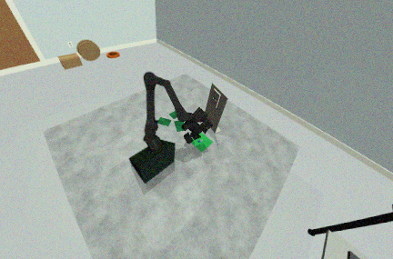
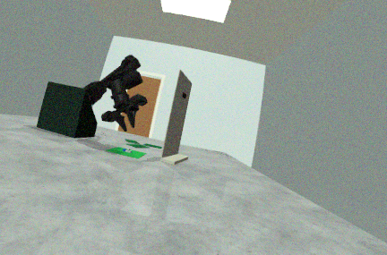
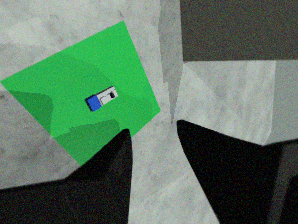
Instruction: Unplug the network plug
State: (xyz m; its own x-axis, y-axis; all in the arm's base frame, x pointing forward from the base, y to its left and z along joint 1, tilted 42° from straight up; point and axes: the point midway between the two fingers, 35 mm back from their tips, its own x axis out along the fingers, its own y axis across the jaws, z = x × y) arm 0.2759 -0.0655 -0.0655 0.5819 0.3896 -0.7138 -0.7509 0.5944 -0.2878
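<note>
The plug, a small blue and white block (image 3: 101, 98) (image 2: 127, 150) (image 1: 199, 141), lies on the bright green marked square (image 3: 60, 75) (image 2: 116, 151) (image 1: 204, 147), well inside its edges. My gripper (image 3: 153, 130) (image 2: 129, 129) is open, its fingertips apart with nothing between them. It hangs above the table, clear of the plug and the panel. The upright panel (image 2: 175, 122) (image 1: 216, 112) stands beside the square; its dark socket opening (image 2: 184, 95) shows no plug in it.
Several darker green patches (image 1: 164, 122) (image 2: 153, 146) lie on the table behind the square. The panel has a pale foot (image 2: 176, 159). The arm's dark base box (image 1: 154, 163) (image 2: 67, 110) stands on the other side of the square from the panel.
</note>
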